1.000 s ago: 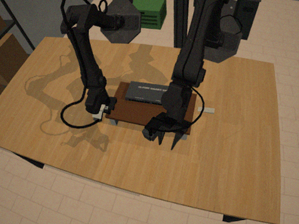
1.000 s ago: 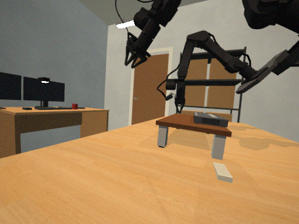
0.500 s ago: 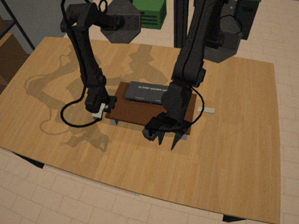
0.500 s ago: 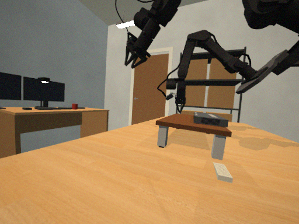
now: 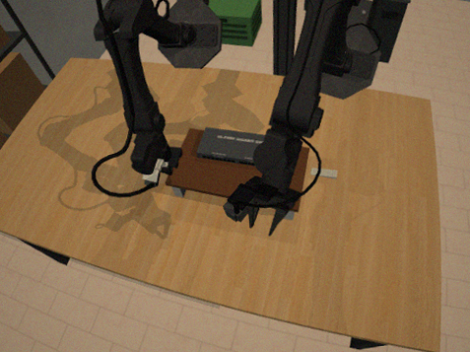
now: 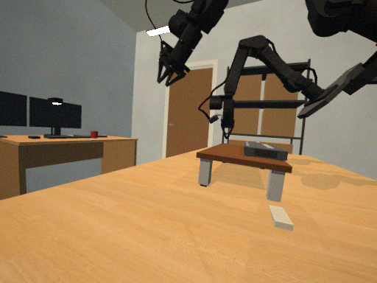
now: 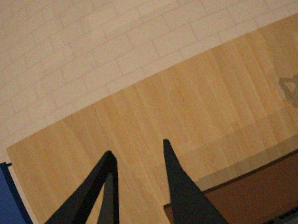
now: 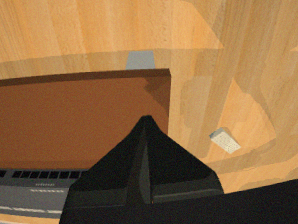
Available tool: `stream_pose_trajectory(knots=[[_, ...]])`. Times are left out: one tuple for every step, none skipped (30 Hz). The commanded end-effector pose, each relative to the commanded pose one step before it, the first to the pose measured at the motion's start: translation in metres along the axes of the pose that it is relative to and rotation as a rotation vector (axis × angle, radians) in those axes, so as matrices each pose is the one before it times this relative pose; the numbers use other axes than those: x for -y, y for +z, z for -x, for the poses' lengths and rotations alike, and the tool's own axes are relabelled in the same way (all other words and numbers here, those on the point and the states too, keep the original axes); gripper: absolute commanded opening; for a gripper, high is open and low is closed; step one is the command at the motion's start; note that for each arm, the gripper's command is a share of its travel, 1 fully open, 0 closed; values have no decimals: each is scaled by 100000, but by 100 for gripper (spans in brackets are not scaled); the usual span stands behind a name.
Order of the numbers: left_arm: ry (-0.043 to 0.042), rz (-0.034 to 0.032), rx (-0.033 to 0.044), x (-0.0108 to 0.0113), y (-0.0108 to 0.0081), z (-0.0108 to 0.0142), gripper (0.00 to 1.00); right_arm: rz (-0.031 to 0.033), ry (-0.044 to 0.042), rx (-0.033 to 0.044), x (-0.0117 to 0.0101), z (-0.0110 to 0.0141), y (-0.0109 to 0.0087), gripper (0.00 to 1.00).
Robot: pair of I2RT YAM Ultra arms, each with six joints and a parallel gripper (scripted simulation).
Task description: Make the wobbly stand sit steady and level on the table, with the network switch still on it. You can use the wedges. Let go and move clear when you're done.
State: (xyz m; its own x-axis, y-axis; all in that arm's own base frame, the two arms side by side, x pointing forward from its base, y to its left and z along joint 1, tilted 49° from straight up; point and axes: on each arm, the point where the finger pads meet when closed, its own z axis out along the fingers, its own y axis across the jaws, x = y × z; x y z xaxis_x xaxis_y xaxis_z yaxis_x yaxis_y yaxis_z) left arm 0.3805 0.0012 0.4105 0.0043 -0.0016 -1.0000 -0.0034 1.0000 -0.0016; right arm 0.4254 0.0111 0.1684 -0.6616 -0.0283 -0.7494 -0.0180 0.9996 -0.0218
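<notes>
The brown stand [image 5: 205,178] [image 6: 224,152] [image 7: 245,192] [image 8: 75,115] is upright on grey legs, with the dark network switch [image 5: 232,146] [image 6: 254,150] [image 8: 30,197] on top. One near leg [image 6: 205,171] has a dark strip under its foot. A pale wedge [image 5: 324,173] [image 6: 281,218] lies beside one end. My left gripper [image 5: 261,229] [image 6: 163,83] [image 7: 138,149] is open, empty, close beside the stand's left end. My right gripper [image 6: 227,137] [image 8: 147,122] is shut over the wedge-side end; contact with the stand is unclear.
The wooden table [image 5: 381,255] [image 6: 129,221] [image 7: 125,115] extends around the stand. Its front edge shows in the left wrist view. Both arms reach toward the stand from the back. A green box [image 5: 237,16] is on the floor behind the table.
</notes>
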Motion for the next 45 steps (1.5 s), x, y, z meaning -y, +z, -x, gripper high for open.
stream_pose_trajectory(knots=[[-867,-1221,2853,158,-528,1195,42,-818,658,-1470,100,-322,-185,0],[0,0,0,0,0,0,42,25,-20,3758,33,102,-39,0],[0,0,0,0,0,0,42,195,-193,4782,20,1121,-531,0],[0,0,0,0,0,0,42,207,-356,1703,-2,22,350,0],[0,0,0,0,0,0,42,364,-356,3203,19,362,34,0],[0,0,0,0,0,0,42,196,127,3250,26,295,30,0],[0,0,0,0,0,0,42,25,123,3433,64,269,7,0],[0,0,0,0,0,0,42,-529,267,3730,275,263,-34,0],[0,0,0,0,0,0,42,-166,45,3804,68,223,-65,0],[0,0,0,0,0,0,42,0,0,0,0,0,0,0],[0,0,0,0,0,0,42,0,0,0,0,0,0,0],[0,0,0,0,0,0,42,977,-525,2448,-490,-325,269,0],[0,0,0,0,0,0,42,-1008,501,5455,499,634,-474,0],[0,0,0,0,0,0,42,-56,-41,4476,8,222,-251,0],[0,0,0,0,0,0,42,-56,-37,4393,8,322,-236,0],[0,0,0,0,0,0,42,-22,-35,2084,-3,-179,-96,0],[0,0,0,0,0,0,42,-7,-29,526,-6,-499,-152,0],[0,0,0,0,0,0,42,86,-49,347,-45,-441,-160,0],[0,0,0,0,0,0,42,341,-63,-2641,-110,-1445,286,0],[0,0,0,0,0,0,42,111,-43,-594,-53,-512,-69,0],[0,0,0,0,0,0,42,524,-163,-994,-232,-503,-36,0],[0,0,0,0,0,0,42,633,-192,-889,-252,-313,-70,0],[0,0,0,0,0,0,42,65,400,-638,-23,185,33,0],[0,0,0,0,0,0,42,-28,419,-2043,15,-233,-47,0],[0,0,0,0,0,0,42,19,25,1501,-9,467,-628,0],[0,0,0,0,0,0,42,-13,6,921,5,203,-359,0],[0,0,0,0,0,0,42,0,0,0,0,0,0,0],[0,0,0,0,0,0,42,0,0,0,0,0,0,0],[0,0,0,0,0,0,42,-101,-49,-1329,-34,-82,861,0],[0,0,0,0,0,0,42,213,-158,534,-32,380,335,0],[0,0,0,0,0,0,42,2,-1,-111,-1,-118,-115,0],[0,0,0,0,0,0,42,-137,5,607,27,34,-426,0],[0,0,0,0,0,0,42,-156,-18,-554,52,50,639,0],[0,0,0,0,0,0,42,-113,-12,89,47,42,108,0],[0,0,0,0,0,0,42,-112,-12,33,47,-93,-87,0],[0,0,0,0,0,0,42,-138,-12,-111,58,-34,105,0],[0,0,0,0,0,0,42,-111,-12,8,47,0,101,0],[0,0,-1,0,0,0,42,-114,-11,149,48,69,109,0],[0,0,0,0,0,0,42,-179,-13,-249,77,-92,103,0],[0,0,0,0,0,0,42,-111,-13,-23,47,-17,100,0],[0,0,0,0,0,0,42,-107,-12,7,45,-2,98,0],[0,0,-1,0,0,0,42,-228,-14,-107,97,-21,107,0],[0,0,0,0,0,0,42,-110,-13,7,45,1,101,0],[0,0,0,0,0,0,42,0,0,0,0,0,0,0],[0,0,0,0,0,0,42,0,0,0,0,0,0,0]])
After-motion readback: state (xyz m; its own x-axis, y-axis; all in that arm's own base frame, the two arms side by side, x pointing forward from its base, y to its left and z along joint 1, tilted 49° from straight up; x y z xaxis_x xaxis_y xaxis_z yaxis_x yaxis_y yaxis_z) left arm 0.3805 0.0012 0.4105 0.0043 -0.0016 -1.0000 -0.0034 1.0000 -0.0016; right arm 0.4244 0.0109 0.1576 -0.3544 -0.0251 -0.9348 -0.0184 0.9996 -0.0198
